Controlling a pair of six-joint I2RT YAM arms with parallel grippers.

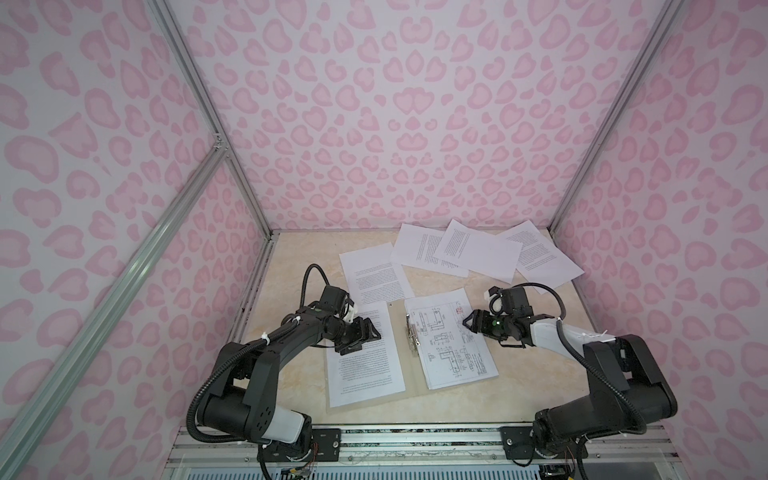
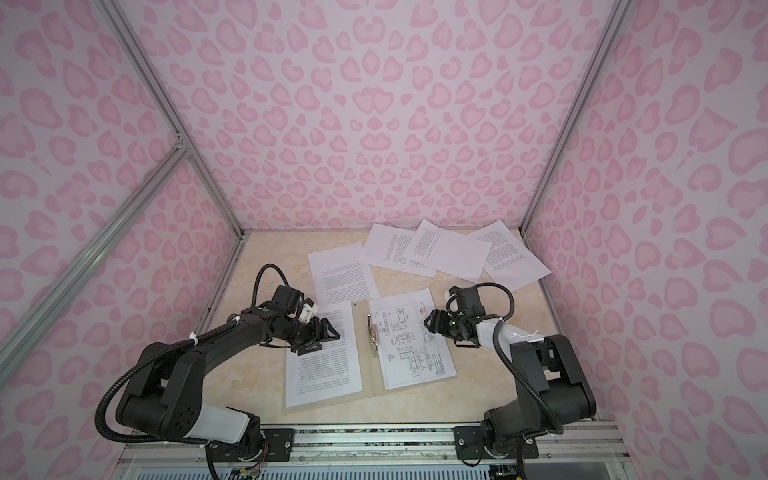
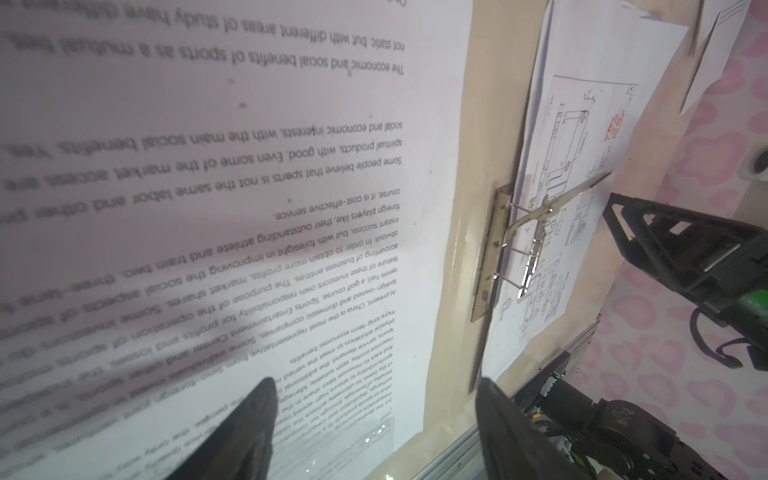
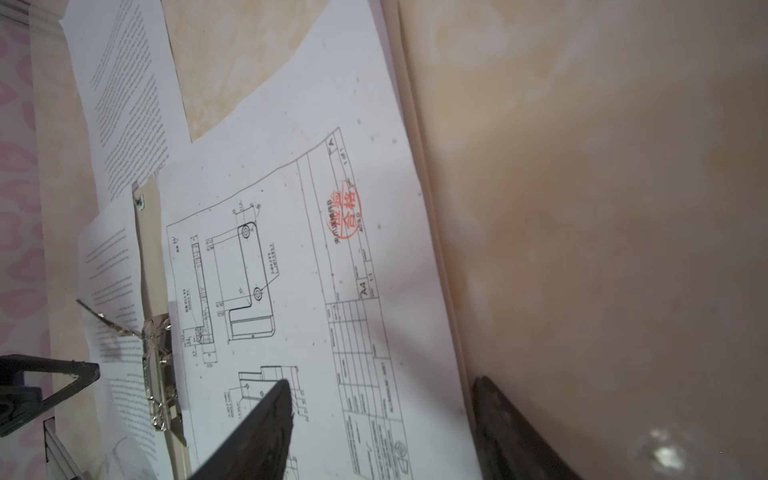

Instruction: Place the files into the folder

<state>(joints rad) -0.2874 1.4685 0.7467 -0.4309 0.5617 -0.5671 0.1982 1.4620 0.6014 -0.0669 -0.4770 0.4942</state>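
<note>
While both arms reach low over the marbled beige worktop (image 1: 498, 399), the thin cardboard folder (image 1: 411, 386) lies open, near-centre
Four loose sheets (image 1: 478, 249) fan along the far edge; left gripper (image 1: 365, 338) over the text sheet (image 1: 365, 374), right gripper (image 1: 469, 324) at the drawing sheet (image 1: 453, 353) edge, fingers spread, empty; metal clip (image 1: 411, 336) at the spine

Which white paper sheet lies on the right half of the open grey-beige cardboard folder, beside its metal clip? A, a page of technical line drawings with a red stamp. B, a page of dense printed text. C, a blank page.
A: in a top view the white line-drawing sheet lies right of the metal clip on the open grey-beige folder; the right wrist view shows its red stamp.
</note>
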